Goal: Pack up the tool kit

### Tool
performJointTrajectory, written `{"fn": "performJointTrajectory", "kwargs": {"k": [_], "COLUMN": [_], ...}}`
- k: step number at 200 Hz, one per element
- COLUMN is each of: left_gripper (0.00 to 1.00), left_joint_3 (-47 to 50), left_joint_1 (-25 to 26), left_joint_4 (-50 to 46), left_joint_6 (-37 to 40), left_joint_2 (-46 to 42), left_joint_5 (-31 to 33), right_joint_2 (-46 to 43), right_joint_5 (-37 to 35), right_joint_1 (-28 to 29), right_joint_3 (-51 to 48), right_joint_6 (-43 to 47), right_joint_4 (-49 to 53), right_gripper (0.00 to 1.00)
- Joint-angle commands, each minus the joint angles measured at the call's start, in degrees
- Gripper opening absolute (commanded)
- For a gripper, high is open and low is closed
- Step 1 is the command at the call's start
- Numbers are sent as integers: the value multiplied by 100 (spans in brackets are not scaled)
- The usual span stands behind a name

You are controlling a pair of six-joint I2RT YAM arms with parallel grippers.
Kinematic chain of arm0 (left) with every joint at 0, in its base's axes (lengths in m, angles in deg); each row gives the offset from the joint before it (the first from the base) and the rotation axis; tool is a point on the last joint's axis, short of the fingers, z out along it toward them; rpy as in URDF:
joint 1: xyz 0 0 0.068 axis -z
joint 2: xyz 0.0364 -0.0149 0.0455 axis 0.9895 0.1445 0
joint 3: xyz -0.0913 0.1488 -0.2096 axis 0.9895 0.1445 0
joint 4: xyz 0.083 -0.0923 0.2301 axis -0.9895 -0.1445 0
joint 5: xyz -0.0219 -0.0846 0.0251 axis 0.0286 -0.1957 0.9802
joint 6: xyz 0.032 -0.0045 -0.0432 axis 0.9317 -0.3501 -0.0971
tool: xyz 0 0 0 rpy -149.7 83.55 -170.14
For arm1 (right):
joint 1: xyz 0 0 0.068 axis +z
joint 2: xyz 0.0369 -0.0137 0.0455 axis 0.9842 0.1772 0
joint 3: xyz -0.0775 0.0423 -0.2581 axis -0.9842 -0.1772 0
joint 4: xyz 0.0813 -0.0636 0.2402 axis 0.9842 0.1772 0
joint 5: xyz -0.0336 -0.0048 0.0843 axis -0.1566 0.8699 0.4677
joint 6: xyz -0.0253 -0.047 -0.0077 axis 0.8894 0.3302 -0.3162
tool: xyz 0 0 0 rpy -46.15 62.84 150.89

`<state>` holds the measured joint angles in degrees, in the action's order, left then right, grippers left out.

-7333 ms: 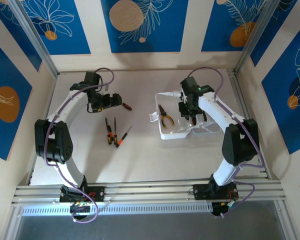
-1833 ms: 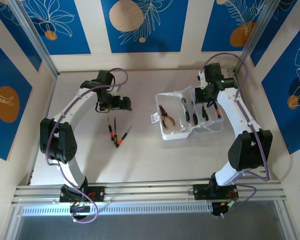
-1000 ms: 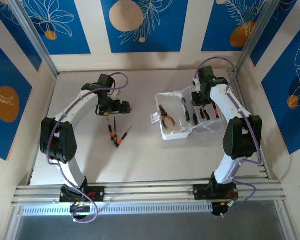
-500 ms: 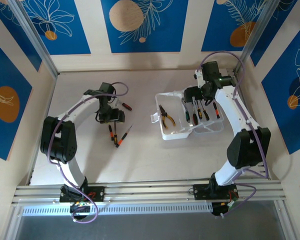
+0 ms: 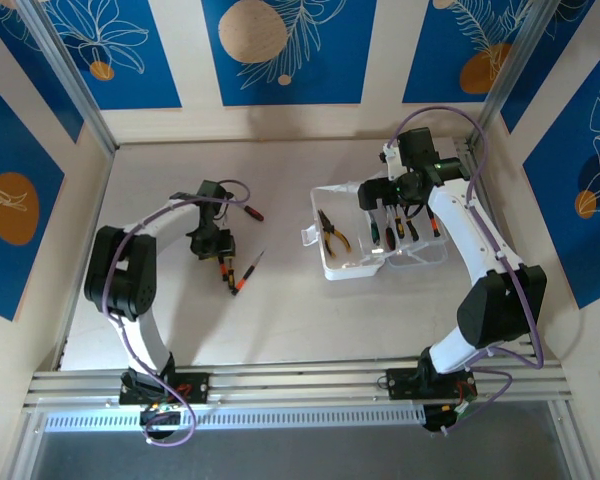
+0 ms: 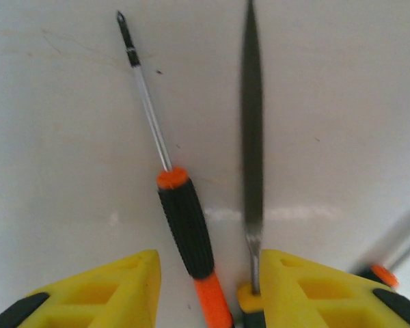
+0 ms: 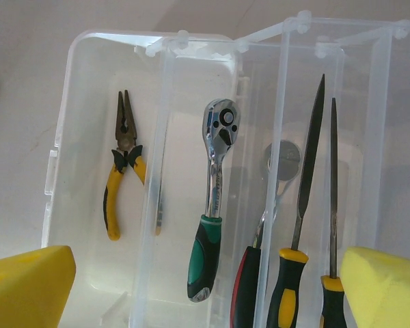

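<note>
Pale tabletop boxed in by patterned walls.
The off-white tabletop (image 5: 280, 320) is bordered on the left, far and right by cream walls carrying blue panels (image 5: 290, 50) printed with white leaf outlines and orange and tan discs. Slanted metal posts (image 5: 70, 85) stand in the far corners, and aluminium rails (image 5: 300, 382) run along the near edge.

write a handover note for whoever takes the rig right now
Left gripper: fingers open astride the screwdriver on the table, not gripping yet.
Right gripper: open, empty, above the case.
Done: pliers, ratchet and a few long tools lie in the case.
Left: the screwdriver, the file beside it, the orange driver, the red driver; then shut the lid.
</note>
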<state>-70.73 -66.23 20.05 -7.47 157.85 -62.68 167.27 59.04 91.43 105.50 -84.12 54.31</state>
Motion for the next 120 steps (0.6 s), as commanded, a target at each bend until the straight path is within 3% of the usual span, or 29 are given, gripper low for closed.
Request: {"fn": "performJointTrajectory", "kwargs": {"k": [1,24,53,120], "left_gripper": [39,34,22,2], "left_joint_3": [-54,-10,-8,-232], "left_joint_1": [-37,-61,-61,-70], "left_joint_4": [62,188,254,-47], "left_joint_6": [-39,-16,-3,158], "left_joint_2": [241,414,626,280], "left_joint_5": [264,281,225,268], "right_joint_2": [-3,-1,-8,-145], "right_joint_5": [199,201,183,323], "right_joint_1": [31,31,30,-2], "right_joint_3": [-25,-55,-82,-44], "right_joint_6": [-78,-79,-86,-119], "right_joint_4": [48,40,70,162], "right_gripper": [99,99,99,99]}}
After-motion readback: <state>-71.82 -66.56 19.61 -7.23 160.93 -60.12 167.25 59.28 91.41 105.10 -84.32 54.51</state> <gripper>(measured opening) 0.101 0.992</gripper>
